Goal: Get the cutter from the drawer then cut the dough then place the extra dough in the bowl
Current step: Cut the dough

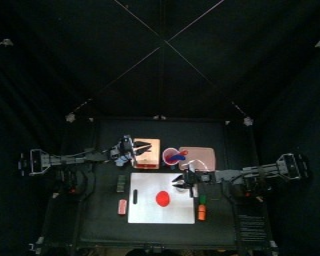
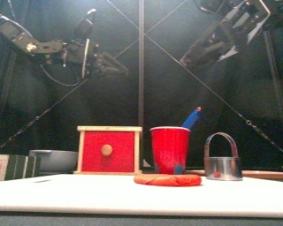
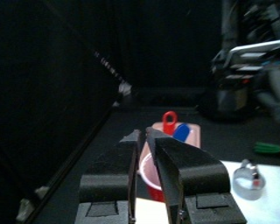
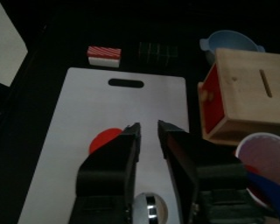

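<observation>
Standing upright on the white board, the round metal cutter is a shiny ring with a wire handle arching straight up, so its long axis is vertical. It sits just right of the flat red dough. The right gripper hovers above the board, jaws narrowly parted and empty. The left gripper is likewise narrow and empty.
</observation>
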Robot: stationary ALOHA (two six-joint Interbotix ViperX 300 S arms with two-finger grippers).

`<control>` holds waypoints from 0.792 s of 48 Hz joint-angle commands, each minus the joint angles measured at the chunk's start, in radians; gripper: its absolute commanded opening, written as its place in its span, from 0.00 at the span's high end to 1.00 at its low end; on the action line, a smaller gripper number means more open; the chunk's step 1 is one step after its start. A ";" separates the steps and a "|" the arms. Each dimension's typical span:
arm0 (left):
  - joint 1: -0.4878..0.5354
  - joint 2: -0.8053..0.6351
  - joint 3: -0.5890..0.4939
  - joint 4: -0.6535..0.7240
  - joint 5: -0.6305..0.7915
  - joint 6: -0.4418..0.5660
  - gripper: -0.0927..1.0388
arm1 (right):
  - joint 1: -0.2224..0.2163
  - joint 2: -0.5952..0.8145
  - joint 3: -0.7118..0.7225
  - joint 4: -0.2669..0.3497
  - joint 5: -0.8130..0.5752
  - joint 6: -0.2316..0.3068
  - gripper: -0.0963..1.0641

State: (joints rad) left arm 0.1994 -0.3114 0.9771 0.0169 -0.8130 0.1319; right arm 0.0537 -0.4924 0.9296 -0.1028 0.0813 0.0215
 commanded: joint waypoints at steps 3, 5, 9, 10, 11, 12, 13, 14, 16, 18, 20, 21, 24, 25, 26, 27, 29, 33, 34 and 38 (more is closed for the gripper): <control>-0.087 0.006 0.003 -0.003 -0.034 -0.003 0.40 | -0.002 -0.028 0.048 0.003 0.055 0.000 0.26; -0.110 0.012 0.002 -0.006 -0.034 -0.003 0.40 | -0.002 -0.028 0.060 0.003 0.061 0.000 0.26; -0.144 0.029 -0.006 -0.029 -0.038 -0.003 0.40 | -0.005 -0.025 0.080 0.003 0.061 -0.002 0.25; -0.152 0.032 -0.008 -0.035 -0.038 -0.003 0.40 | -0.005 -0.021 0.084 0.003 0.061 -0.003 0.25; -0.160 0.037 -0.009 -0.043 -0.037 -0.002 0.40 | -0.005 -0.018 0.086 0.002 0.061 -0.003 0.25; -0.163 0.040 -0.011 -0.048 -0.038 -0.002 0.40 | -0.005 -0.015 0.087 -0.002 0.061 -0.005 0.25; -0.169 0.044 -0.014 -0.057 -0.038 -0.002 0.40 | -0.005 -0.012 0.091 -0.003 0.061 -0.005 0.25; -0.172 0.049 -0.015 -0.063 -0.038 -0.002 0.40 | -0.006 -0.008 0.092 -0.006 0.061 -0.006 0.25; -0.176 0.057 -0.017 -0.071 -0.037 -0.002 0.40 | -0.012 0.005 0.095 -0.014 0.061 -0.014 0.25; -0.176 0.064 -0.018 -0.077 -0.037 0.000 0.40 | -0.026 0.020 0.095 -0.025 0.061 -0.012 0.25; -0.176 0.072 -0.017 -0.080 -0.038 -0.002 0.40 | -0.038 0.035 0.097 -0.035 0.061 -0.018 0.25; -0.178 0.078 -0.017 -0.080 -0.038 -0.002 0.40 | -0.041 0.041 0.097 -0.040 0.061 -0.020 0.25; -0.176 0.095 -0.018 -0.086 -0.040 -0.002 0.40 | -0.057 0.066 0.094 -0.052 0.061 -0.017 0.25; -0.176 0.101 -0.018 -0.091 -0.041 -0.002 0.40 | -0.061 0.075 0.092 -0.055 0.061 -0.017 0.25; -0.176 0.104 -0.018 -0.094 -0.041 -0.002 0.40 | -0.064 0.084 0.089 -0.060 0.061 -0.018 0.25; -0.176 0.107 -0.020 -0.100 -0.041 -0.002 0.40 | -0.069 0.094 0.086 -0.061 0.061 -0.020 0.25; -0.176 0.114 -0.020 -0.104 -0.041 0.002 0.40 | -0.075 0.109 0.081 -0.064 0.060 -0.023 0.25; -0.170 0.114 -0.017 -0.106 -0.041 0.003 0.40 | -0.081 0.140 0.067 -0.067 0.038 -0.023 0.25; -0.170 0.114 -0.015 -0.104 -0.041 0.003 0.40 | -0.081 0.144 0.063 -0.067 0.034 -0.023 0.25; -0.169 0.114 -0.009 -0.104 -0.041 0.003 0.40 | -0.077 0.167 0.044 -0.067 0.015 -0.023 0.25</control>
State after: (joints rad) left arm 0.0276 -0.1948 0.9848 -0.0874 -0.8437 0.1335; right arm -0.0245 -0.3298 1.0094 -0.1703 0.1197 -0.0046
